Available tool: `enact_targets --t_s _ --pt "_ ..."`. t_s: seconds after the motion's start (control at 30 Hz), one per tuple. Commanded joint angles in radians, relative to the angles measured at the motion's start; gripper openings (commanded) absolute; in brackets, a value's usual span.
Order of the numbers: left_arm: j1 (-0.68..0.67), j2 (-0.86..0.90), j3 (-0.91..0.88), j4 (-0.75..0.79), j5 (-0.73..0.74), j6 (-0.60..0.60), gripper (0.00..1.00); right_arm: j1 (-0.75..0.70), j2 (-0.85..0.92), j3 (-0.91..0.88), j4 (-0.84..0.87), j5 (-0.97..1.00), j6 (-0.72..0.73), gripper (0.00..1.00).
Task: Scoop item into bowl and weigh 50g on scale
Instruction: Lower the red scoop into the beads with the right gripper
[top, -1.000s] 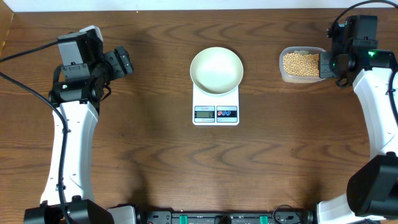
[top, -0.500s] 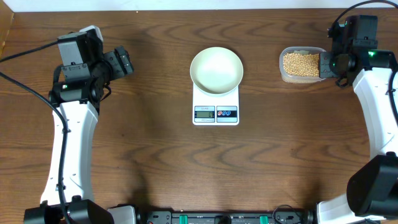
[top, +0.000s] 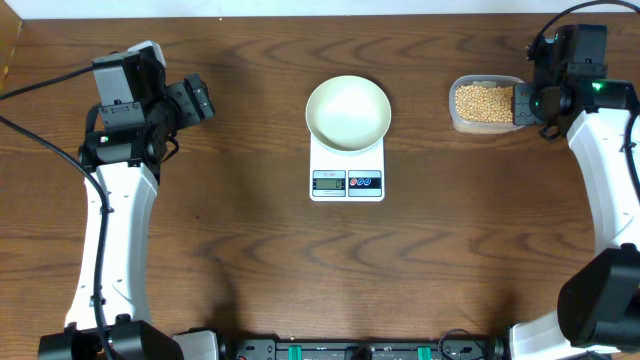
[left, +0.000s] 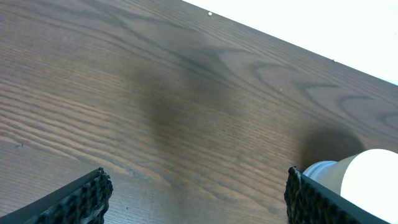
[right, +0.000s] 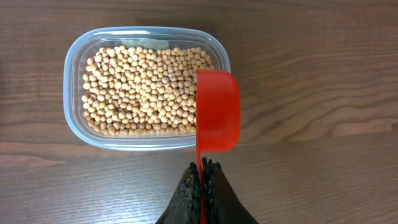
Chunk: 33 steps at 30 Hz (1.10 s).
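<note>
A plain white bowl (top: 348, 112) stands on the small white scale (top: 347, 181) at the table's middle; its edge also shows in the left wrist view (left: 367, 177). Pale-tan beans (top: 483, 102) fill a clear plastic tub (top: 460, 122) at the far right, also in the right wrist view (right: 143, 87). My right gripper (right: 202, 171) is shut on the handle of a red scoop (right: 217, 112), whose cup hangs over the tub's right rim. My left gripper (left: 196, 193) is open and empty, above bare table left of the bowl.
The tub (right: 78, 124) sits near the table's far right edge. A pale wall strip (left: 323, 25) runs along the table's far edge. Dark wood table (top: 250, 250) lies between the arms and in front of the scale.
</note>
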Motion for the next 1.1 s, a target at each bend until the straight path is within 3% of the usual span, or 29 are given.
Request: enact_targets --t_s 0.0,0.53,1.07 --pt "0.002 -0.002 0.009 -0.003 -0.012 0.014 0.91 0.004 0.039 -0.001 0.004 0.005 0.011 0.01" --pt "0.002 -0.002 0.009 -0.003 -0.012 0.014 0.91 0.004 0.055 -0.001 0.045 0.004 0.013 0.01" --pt "0.002 -0.002 0.009 -0.003 -0.012 0.014 0.91 0.008 0.140 -0.001 0.063 -0.026 0.110 0.01"
